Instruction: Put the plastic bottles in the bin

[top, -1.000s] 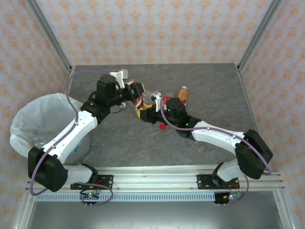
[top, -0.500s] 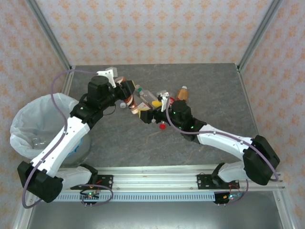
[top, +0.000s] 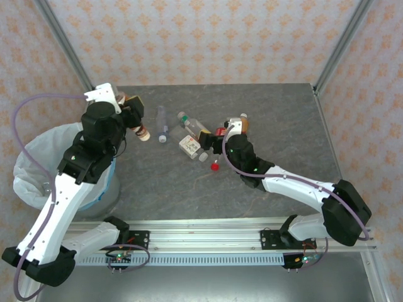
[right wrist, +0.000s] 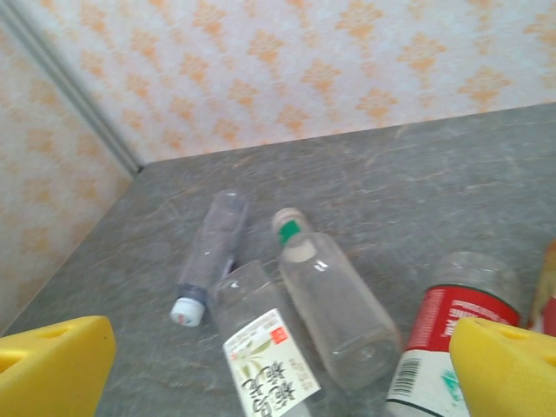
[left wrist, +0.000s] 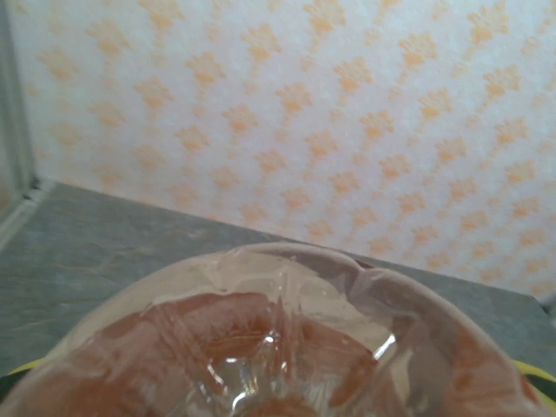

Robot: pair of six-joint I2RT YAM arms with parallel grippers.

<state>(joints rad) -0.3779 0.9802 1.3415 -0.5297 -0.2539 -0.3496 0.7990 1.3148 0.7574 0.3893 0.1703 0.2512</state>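
Left gripper [top: 128, 112] pinches a glossy orange-tinted bottle [left wrist: 278, 347], its base dimpled

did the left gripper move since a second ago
Yes. The left gripper, shut on an orange bottle, has swung left, away from the loose bottles mid-table and towards the bin.

Left arm [top: 53, 207] and right arm [top: 289, 182]: white links joined by black cylindrical housings, each trailed by a lilac cable [top: 47, 97]. Right gripper [right wrist: 278, 365]: blocky yellow fingers [right wrist: 52, 365] with rounded corners.
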